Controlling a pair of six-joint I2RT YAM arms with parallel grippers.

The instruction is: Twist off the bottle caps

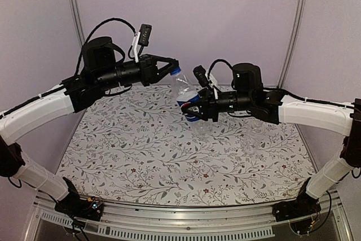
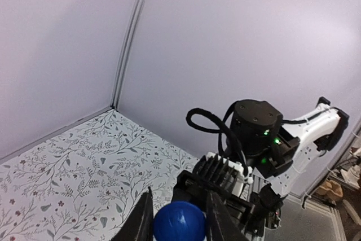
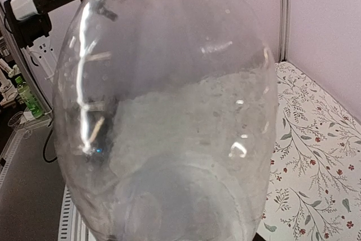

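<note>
The Pepsi bottle [image 1: 186,91] is held tilted above the mat, its blue cap [image 1: 176,71] pointing up and left. My right gripper [image 1: 193,110] is shut on the bottle at its blue label band. My left gripper [image 1: 172,70] is shut on the blue cap. In the left wrist view the cap [image 2: 179,222] sits between the two dark fingers [image 2: 216,216]. In the right wrist view the clear bottle body [image 3: 169,117] fills the frame and hides the fingers. A faint clear shape, perhaps the plain bottle [image 1: 252,134], lies on the mat below the right arm. The whitish cap does not show.
The floral mat [image 1: 141,150] covers the table. Lilac walls with metal posts [image 1: 73,4] close the back and sides. The right arm's wrist [image 2: 256,134] is just beyond the cap in the left wrist view.
</note>
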